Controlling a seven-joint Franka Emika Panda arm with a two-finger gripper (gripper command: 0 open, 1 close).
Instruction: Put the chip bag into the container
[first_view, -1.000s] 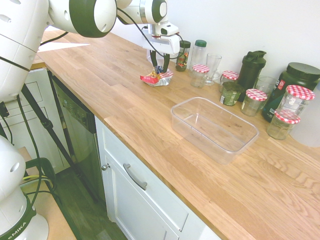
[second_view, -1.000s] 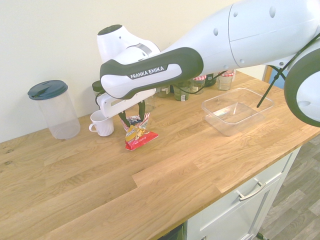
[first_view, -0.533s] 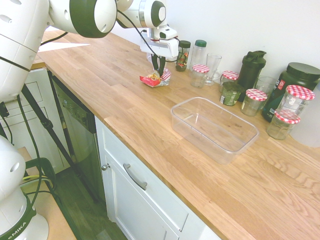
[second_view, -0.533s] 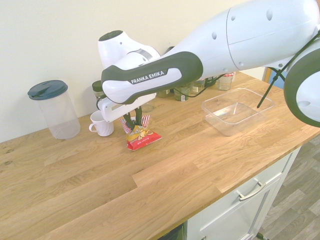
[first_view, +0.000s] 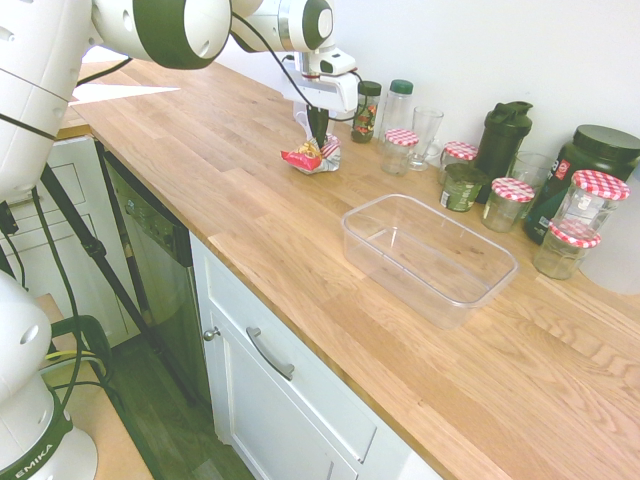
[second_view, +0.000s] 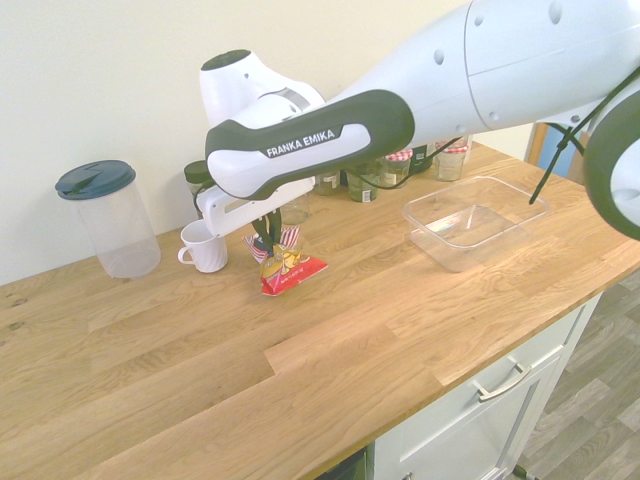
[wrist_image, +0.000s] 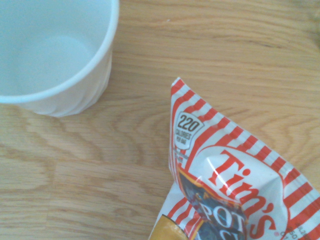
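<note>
In the second exterior view, going from near to far, first comes the wooden surface (second_view: 200, 390). On its farther part is the red, yellow and white chip bag (second_view: 289, 274), outside the container. The hand (second_view: 269, 246) is closed narrow, with the top of the bag pinched in it. Near the bag stands a white mug (second_view: 208, 250), upright. The clear container (second_view: 462, 247) is well apart from the bag, and behind it are glass jars (second_view: 448, 163).
</note>
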